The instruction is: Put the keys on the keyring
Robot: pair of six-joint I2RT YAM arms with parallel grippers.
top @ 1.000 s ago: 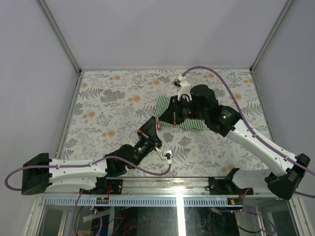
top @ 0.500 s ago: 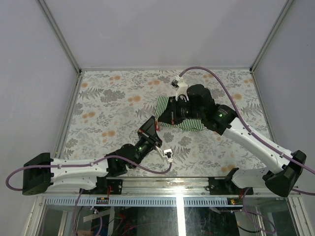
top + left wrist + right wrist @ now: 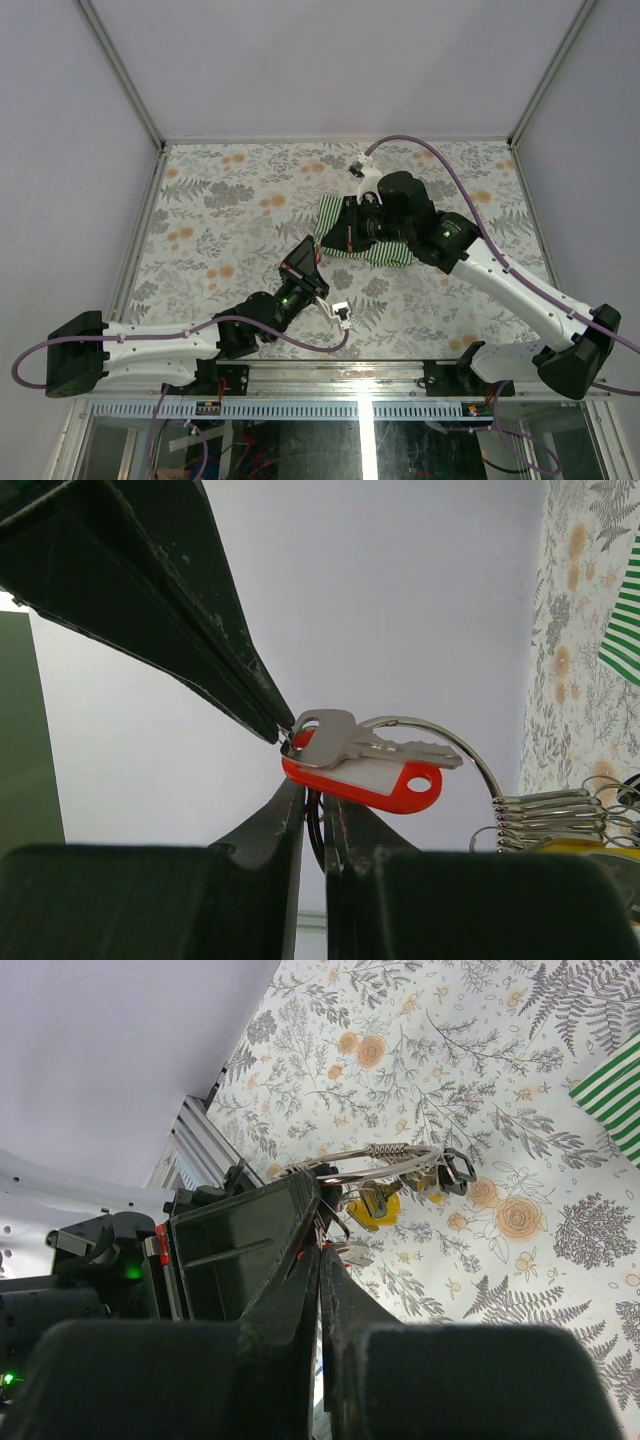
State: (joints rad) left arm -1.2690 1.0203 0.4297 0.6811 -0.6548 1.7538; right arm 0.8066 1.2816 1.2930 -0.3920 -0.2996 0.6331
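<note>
The two grippers meet above the middle of the table. My left gripper (image 3: pixel 316 254) (image 3: pixel 313 805) is shut on a thin dark loop of the keyring. The keyring's silver wire (image 3: pixel 470 755) (image 3: pixel 385 1153) arcs away from it and carries several small rings, a yellow-tagged key (image 3: pixel 378 1210) and a black tag (image 3: pixel 456 1170). My right gripper (image 3: pixel 327 243) (image 3: pixel 320 1248) is shut on the head of a silver key with a red tag (image 3: pixel 370 780). It holds that key against the wire just above the left fingertips. The right fingers (image 3: pixel 190 610) come in from the upper left in the left wrist view.
A green-and-white striped cloth (image 3: pixel 372 250) (image 3: pixel 612 1095) (image 3: pixel 625 630) lies on the flowered tabletop (image 3: pixel 230 210) under the right arm. Grey walls and metal frame rails (image 3: pixel 140 240) border the table on all sides.
The right arm has shifted slightly left, closer to the left gripper. The left arm has barely moved. Both grippers stay shut.
</note>
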